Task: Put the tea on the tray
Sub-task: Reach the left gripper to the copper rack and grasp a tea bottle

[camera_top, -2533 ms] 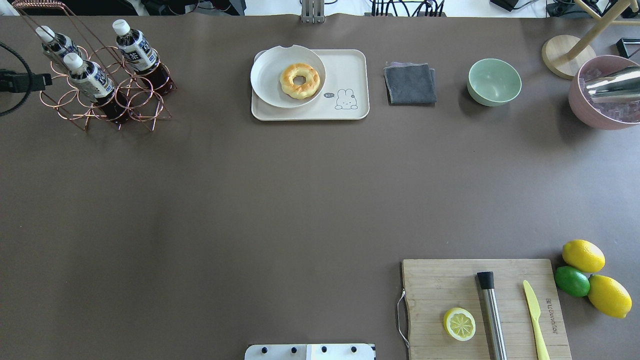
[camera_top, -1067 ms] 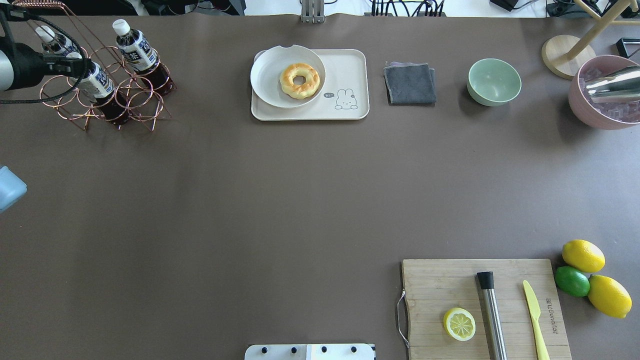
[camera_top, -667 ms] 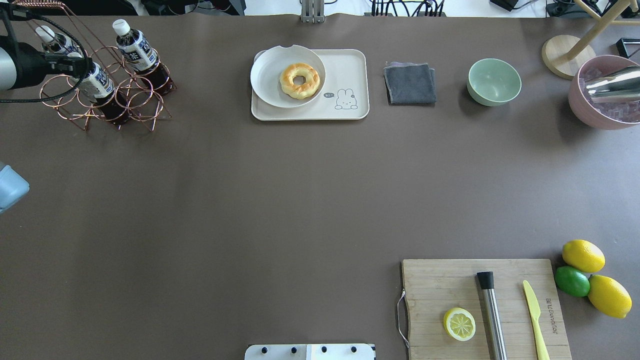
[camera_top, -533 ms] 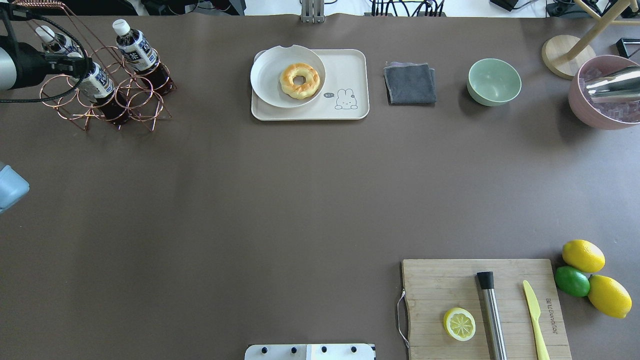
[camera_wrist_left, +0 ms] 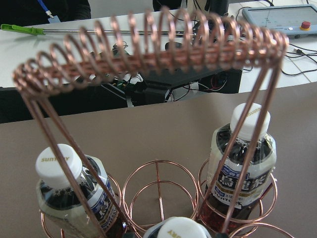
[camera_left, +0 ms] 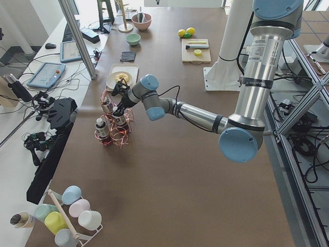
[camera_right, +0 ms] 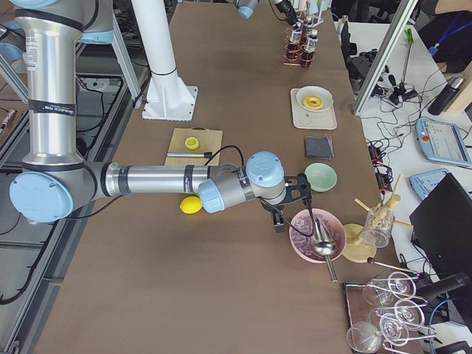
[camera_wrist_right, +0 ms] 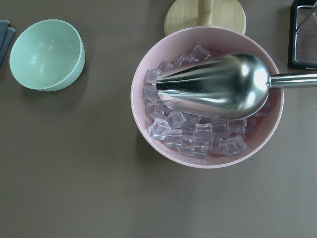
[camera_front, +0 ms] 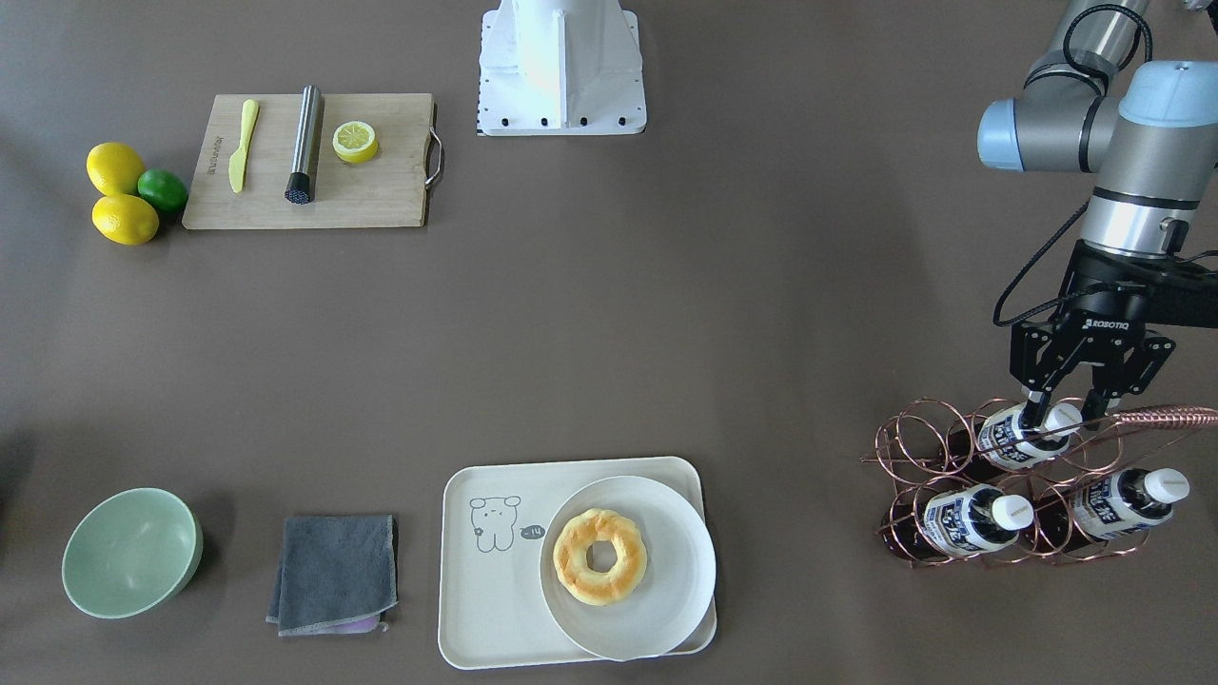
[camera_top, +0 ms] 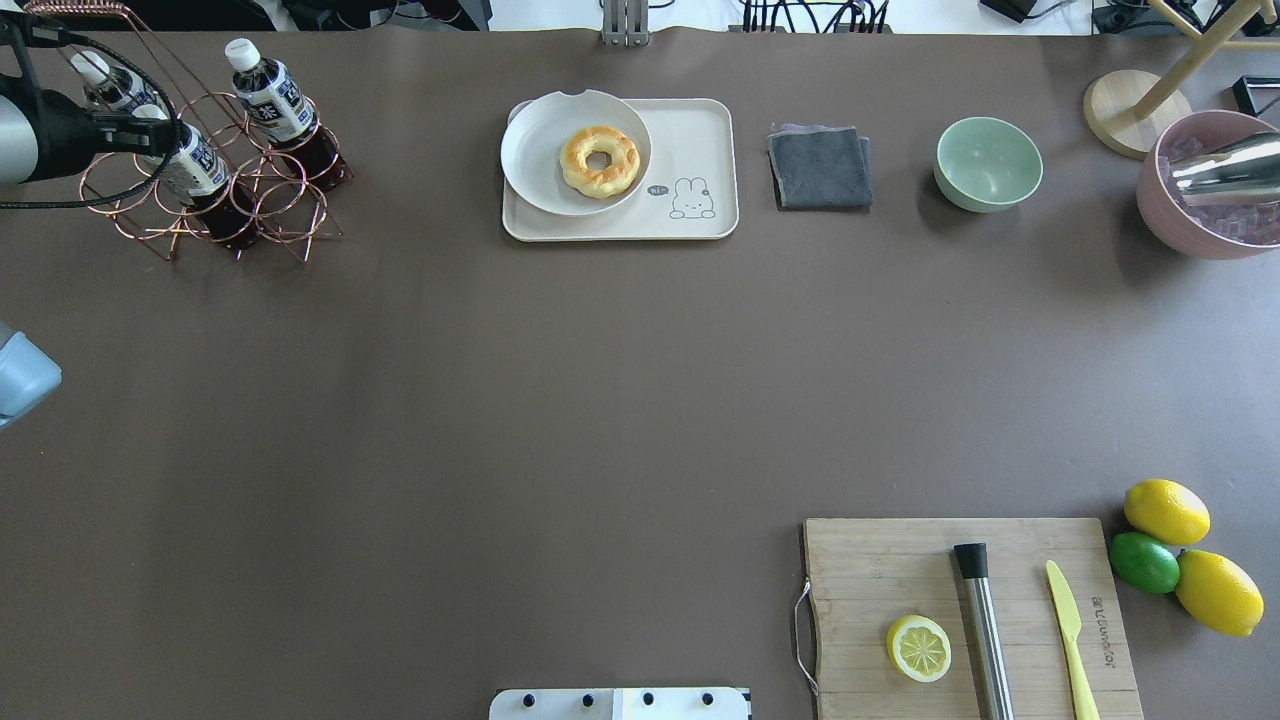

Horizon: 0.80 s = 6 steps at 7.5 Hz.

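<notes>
Since 2.5 s ago the left gripper (camera_front: 1064,400) has swung in over the copper rack (camera_front: 1166,416). Closing, it straddles the cap of the upper tea (camera_front: 1009,440), which lies in the rack. The tray (camera_front: 485,599) sits well apart on the bench (camera_front: 666,333). The right gripper is open.

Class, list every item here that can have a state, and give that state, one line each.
Three clear plastic tea bottles: white caps on, slotted in copper wire rack.
Left gripper: closing, straddling the upper bottle.
Right gripper: open.
Cream rectangular tray: no tea bottle on it.
Pale green round bowl: empty.
Pink round bowl: holds ice cubes.
Grey square cloth: folded.
</notes>
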Available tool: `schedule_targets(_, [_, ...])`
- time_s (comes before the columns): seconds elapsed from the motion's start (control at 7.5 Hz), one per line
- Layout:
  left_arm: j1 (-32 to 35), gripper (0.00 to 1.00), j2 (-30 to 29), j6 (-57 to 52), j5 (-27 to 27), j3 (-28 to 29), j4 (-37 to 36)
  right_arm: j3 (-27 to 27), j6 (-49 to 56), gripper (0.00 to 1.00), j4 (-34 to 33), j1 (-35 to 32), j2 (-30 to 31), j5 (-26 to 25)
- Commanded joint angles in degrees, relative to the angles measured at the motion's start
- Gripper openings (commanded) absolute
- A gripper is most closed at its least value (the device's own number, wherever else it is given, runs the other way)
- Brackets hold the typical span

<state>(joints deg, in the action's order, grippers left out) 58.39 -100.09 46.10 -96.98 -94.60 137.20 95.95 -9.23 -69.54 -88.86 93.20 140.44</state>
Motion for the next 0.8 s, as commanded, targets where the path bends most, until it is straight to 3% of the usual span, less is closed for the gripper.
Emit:
schedule_targets(0.0, [0.32,0.00,0.07,0.04,0.04,-0.49,0.00,0.03,0.00,1.00,-0.07,0.00,0.05,0.01])
schedule_targets(0.4, [4.70,0.00,0.60,0.04,-2.49,-4.09,-0.61,-0.06,0.00,1.00,-0.07,0.00,0.05,0.01])
schedule_targets(0.67, [10.31,0.00,0.07,0.04,-9.15,-5.06,-0.70,-0.06,0.00,1.00,-0.07,0.00,0.05,0.01])
